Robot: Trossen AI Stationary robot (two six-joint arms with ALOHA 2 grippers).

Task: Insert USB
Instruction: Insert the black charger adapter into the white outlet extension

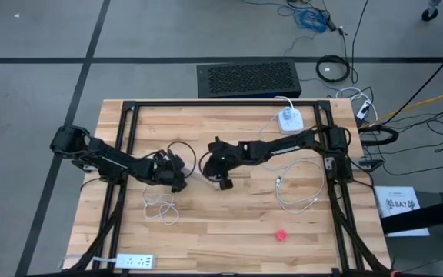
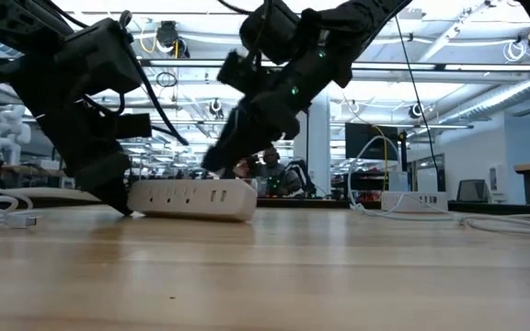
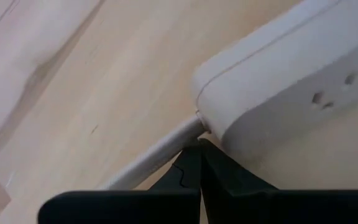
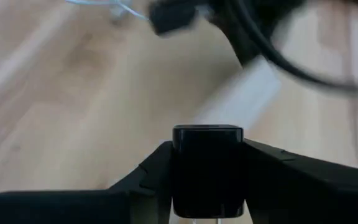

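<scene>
Left claw (image 3: 199,163) pressed together at the cable end of the white power strip (image 2: 191,199) mid-desk (image 1: 229,223). Right claw (image 4: 207,171) pinching a black USB plug (image 4: 207,163), just beside the strip.

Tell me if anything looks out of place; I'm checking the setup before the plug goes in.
Nothing looks damaged or spilled. The left gripper, fingers shut, presses at the cord end of the white power strip, which stands on its long edge on the table. The right gripper holds a black plug nearby.

Brightly lit from ceiling strip lights (image 2: 486,97) overhead; soft shadows across the counter (image 1: 229,223); right wrist view heavily blurred.
</scene>
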